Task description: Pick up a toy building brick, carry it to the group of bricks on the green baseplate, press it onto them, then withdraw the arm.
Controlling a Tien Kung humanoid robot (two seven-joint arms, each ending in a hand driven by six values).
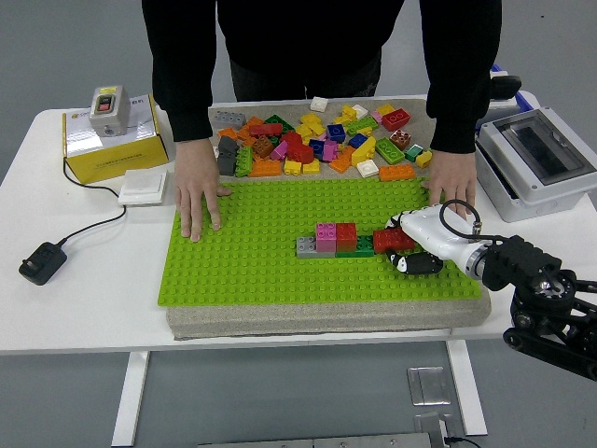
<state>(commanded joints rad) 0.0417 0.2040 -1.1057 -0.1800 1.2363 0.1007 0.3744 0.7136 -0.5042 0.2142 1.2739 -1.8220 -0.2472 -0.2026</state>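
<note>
Between the right hand's closed fingers, red brick touches brick row.

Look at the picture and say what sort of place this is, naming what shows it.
Probably a robot lab or test bench: a robot hand holds a red brick on a green baseplate, with a switch box beside it.

— What lies on the green baseplate?
— A short row of joined bricks near its middle: grey at the left, pink and red stacked higher, dark green low at the right.
— And the red brick?
— It sits at the row's right end, touching the dark green one (flat or tilted cannot be told), held in the right robot hand, whose white fingers curl around it.
</note>
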